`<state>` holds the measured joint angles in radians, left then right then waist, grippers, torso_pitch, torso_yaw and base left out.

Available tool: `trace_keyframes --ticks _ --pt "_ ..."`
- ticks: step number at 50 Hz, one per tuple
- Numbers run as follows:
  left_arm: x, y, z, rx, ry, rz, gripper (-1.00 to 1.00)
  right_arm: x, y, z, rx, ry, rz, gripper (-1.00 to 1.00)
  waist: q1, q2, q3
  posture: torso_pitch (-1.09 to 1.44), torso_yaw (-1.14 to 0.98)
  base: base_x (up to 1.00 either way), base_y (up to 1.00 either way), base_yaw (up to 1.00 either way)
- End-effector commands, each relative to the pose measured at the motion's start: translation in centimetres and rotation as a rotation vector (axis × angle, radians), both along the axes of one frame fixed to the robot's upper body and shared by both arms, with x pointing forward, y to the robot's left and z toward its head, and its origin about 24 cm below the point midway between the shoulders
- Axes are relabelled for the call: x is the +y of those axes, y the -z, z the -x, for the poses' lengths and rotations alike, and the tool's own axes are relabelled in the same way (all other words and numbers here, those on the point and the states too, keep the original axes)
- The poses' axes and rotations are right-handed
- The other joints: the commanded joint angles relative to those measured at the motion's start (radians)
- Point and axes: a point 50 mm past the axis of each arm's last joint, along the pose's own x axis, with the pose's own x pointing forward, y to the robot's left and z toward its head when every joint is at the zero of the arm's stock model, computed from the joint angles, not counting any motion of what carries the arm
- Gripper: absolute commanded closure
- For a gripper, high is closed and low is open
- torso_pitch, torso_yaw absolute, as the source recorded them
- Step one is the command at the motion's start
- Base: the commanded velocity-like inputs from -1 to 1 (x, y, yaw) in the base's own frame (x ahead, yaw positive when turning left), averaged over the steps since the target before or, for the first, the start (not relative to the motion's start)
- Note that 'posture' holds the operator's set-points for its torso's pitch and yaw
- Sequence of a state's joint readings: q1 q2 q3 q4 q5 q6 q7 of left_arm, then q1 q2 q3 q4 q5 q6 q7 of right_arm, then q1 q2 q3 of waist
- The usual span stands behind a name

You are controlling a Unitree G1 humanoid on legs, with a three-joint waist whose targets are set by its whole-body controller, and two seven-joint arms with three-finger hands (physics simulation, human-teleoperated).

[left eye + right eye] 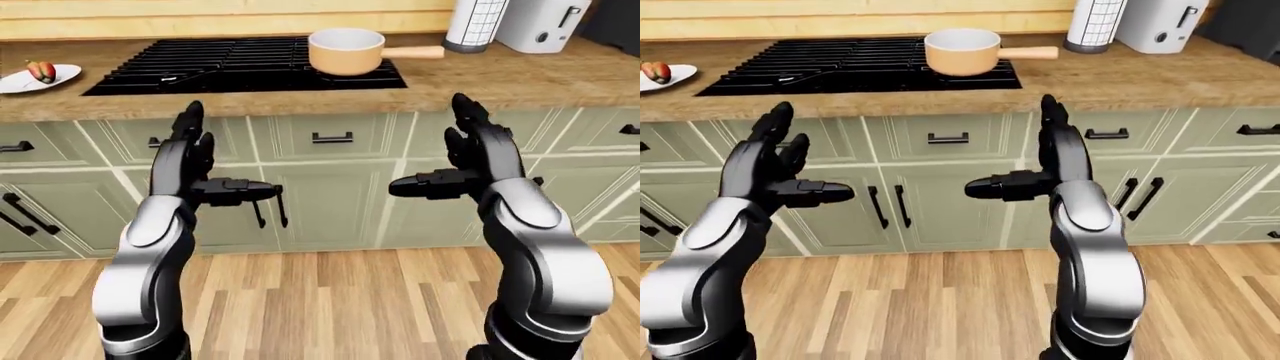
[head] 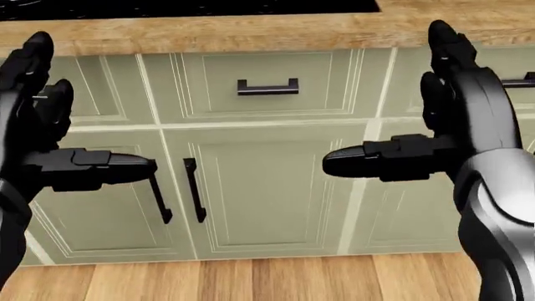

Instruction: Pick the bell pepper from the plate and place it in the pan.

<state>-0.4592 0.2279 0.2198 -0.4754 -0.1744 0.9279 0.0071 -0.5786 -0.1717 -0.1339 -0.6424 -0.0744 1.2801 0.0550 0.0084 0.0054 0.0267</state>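
Note:
A red and green bell pepper (image 1: 41, 71) lies on a white plate (image 1: 62, 75) at the far left of the wooden counter. A tan pan (image 1: 346, 51) with a wooden handle stands on the right of the black stove (image 1: 230, 66). My left hand (image 1: 200, 161) is raised in the air before the cabinets, open and empty. My right hand (image 1: 462, 154) is raised likewise, open and empty. Both hands are well below the counter top and far from the pepper and the pan.
Green cabinet doors and drawers (image 2: 268, 163) with dark handles stand below the counter (image 1: 520, 79). A striped canister (image 1: 476, 24) and a white toaster (image 1: 540, 24) stand at the top right. Wooden floor (image 1: 330, 307) lies below.

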Motion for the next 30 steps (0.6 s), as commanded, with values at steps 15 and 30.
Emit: trace_keyframes --ticks 15,30 --pt "0.6 -6.0 -1.6 -0.115 -0.032 -0.015 -1.0 -0.6 -6.4 -0.8 -0.114 -0.015 0.026 -1.0 0.0 -0.002 -0.009 0.0 0.0 0.0 0.0 0.0" --pt "0.9 -6.9 -1.7 -0.133 -0.046 -0.011 -1.0 -0.8 -8.5 -0.9 -0.13 -0.018 0.041 -1.0 -0.018 0.051 -0.019 0.0 0.0 0.0 0.13 0.0"
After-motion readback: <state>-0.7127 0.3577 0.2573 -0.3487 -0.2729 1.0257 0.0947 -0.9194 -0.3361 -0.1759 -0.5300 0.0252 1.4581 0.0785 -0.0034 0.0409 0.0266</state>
